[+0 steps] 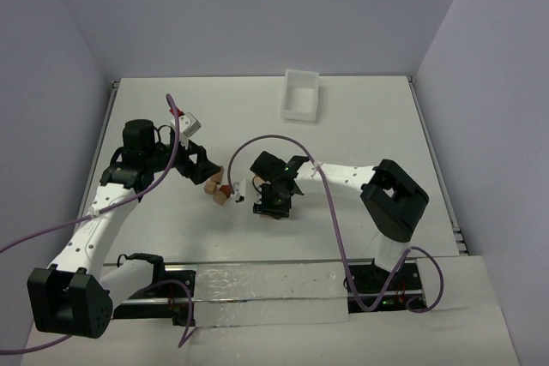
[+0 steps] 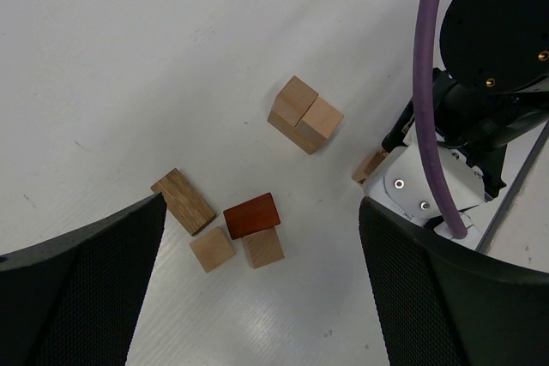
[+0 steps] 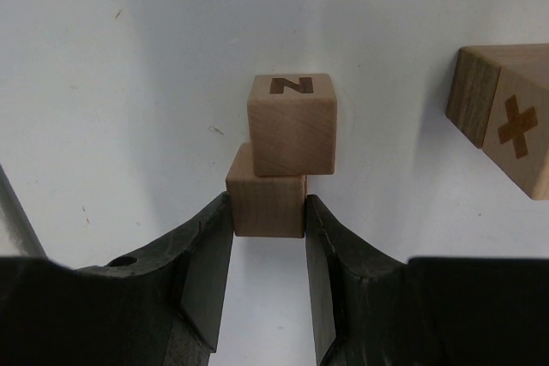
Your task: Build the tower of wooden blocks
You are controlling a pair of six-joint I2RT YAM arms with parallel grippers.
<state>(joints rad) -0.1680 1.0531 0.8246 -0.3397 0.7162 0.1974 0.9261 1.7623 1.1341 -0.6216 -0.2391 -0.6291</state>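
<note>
In the right wrist view my right gripper (image 3: 268, 212) is shut on a tan cube (image 3: 268, 205) at table level. A tan cube marked N (image 3: 292, 123) overlaps that cube's far top edge and seems to rest on it. Two joined cubes, one marked X (image 3: 506, 122), lie to the right. In the left wrist view my left gripper (image 2: 262, 205) hangs wide open and empty above loose blocks: an oak plank (image 2: 183, 201), a red-brown block (image 2: 252, 215), two tan cubes (image 2: 212, 249), and the cube pair (image 2: 304, 113). In the top view both grippers, left (image 1: 202, 169) and right (image 1: 233, 195), are apart, each near its own blocks (image 1: 214, 188).
A white rectangular tray (image 1: 301, 94) stands at the back of the table, right of centre. The right arm's white wrist part (image 2: 412, 195) and a purple cable (image 2: 429, 83) fill the right side of the left wrist view, close to the blocks.
</note>
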